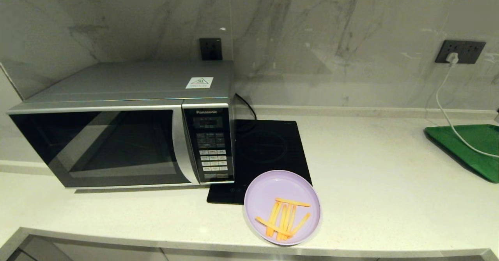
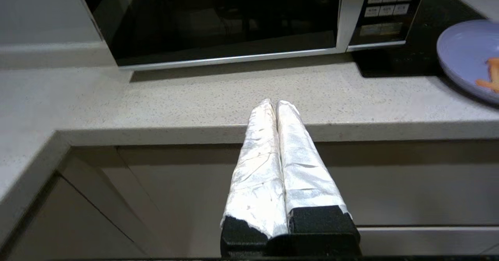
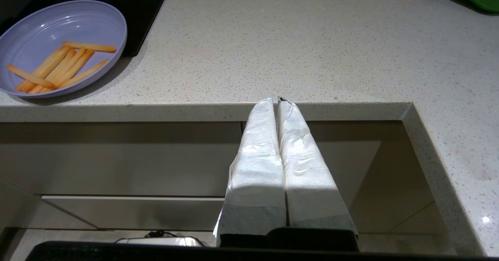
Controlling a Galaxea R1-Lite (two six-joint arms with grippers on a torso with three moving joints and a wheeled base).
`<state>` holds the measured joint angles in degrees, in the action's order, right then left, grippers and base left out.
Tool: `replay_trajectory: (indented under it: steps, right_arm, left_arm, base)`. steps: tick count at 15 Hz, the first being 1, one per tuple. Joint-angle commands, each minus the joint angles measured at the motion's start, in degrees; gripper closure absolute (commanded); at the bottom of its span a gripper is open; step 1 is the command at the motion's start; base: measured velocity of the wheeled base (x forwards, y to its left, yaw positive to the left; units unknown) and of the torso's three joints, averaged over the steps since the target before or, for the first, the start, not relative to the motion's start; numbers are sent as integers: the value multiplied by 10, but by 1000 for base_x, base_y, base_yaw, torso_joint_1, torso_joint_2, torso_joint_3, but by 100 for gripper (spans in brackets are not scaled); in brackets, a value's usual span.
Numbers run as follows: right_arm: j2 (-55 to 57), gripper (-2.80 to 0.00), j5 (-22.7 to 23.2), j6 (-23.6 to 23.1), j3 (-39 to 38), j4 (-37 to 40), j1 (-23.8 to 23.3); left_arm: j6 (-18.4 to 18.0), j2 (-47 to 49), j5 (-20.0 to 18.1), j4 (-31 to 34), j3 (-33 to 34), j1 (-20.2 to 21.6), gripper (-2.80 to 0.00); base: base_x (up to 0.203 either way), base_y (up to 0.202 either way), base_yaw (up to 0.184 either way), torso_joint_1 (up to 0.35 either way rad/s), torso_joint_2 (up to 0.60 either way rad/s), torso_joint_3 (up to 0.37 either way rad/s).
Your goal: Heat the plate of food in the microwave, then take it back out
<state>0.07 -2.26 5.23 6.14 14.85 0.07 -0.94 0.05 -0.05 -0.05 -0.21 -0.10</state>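
Hands: left hand (image 2: 276,104), right hand (image 3: 275,100) both closed, empty | plate of food (image 1: 282,207): one | microwave (image 1: 121,125): one, door closed

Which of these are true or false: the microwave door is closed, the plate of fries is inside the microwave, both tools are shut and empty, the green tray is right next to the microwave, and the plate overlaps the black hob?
1. The microwave door is closed. True.
2. The plate of food is inside the microwave. False: it sits on the counter near the front edge, right of the microwave.
3. Both tools are shut and empty. True: the left tool and right tool have their fingers pressed together, holding nothing, at the counter's front edge.
4. The green tray is right next to the microwave. False: it lies at the counter's far right.
5. The plate overlaps the black hob. True: its far rim covers the hob's front corner.
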Motion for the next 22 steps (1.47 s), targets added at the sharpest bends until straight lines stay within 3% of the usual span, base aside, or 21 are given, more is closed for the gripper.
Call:
replay_trajectory:
  steps: [1, 22]
  right_arm:
    - [0, 0, 0, 0, 0, 1, 0]
    - [0, 0, -1, 0, 0, 2, 1]
  left_arm:
    - [27, 0, 4, -1, -2, 0, 0]
    - [38, 0, 7, -3, -1, -1, 0]
  base:
    - [0, 0, 0, 0, 0, 0]
    - [0, 0, 0, 0, 0, 0]
